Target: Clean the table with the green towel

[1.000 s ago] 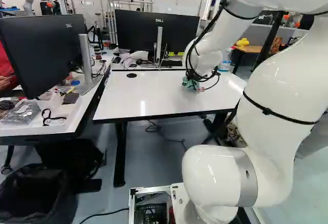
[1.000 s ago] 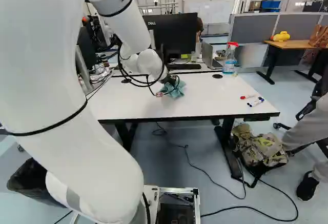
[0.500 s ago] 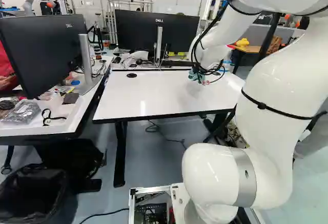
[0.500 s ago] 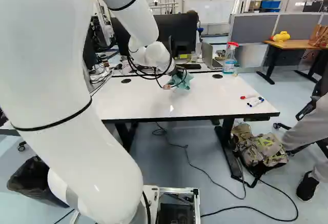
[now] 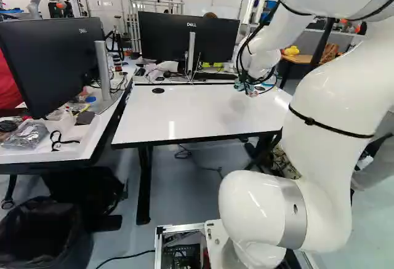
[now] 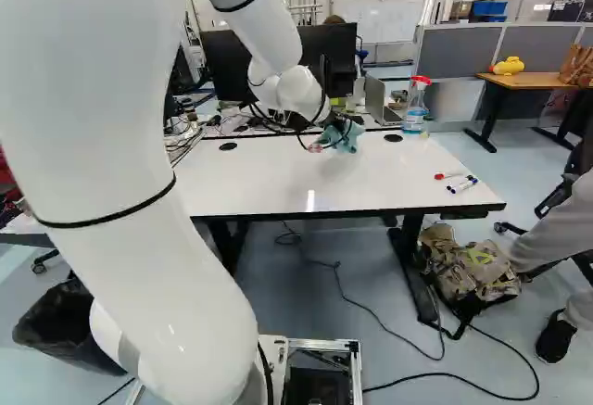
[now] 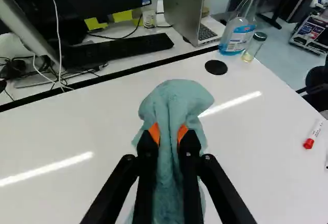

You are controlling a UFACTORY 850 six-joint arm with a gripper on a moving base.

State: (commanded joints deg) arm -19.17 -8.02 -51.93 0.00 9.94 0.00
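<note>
My pincer (image 7: 168, 134) is nearly closed, pads slightly apart, pinching the bunched towel (image 7: 177, 96). The towel fans out ahead and below me, over the table (image 7: 97, 126) – whether it touches, I can't tell. I'd press lightly and evenly, fingertips clear of the surface, in overlapping strokes – easing off before the bottle (image 7: 239, 33) ahead and the pen (image 7: 311, 136) beside me.

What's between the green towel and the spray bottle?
A round black disc in the tabletop lies between the green towel and spray bottle, seen in the wrist view.
</note>
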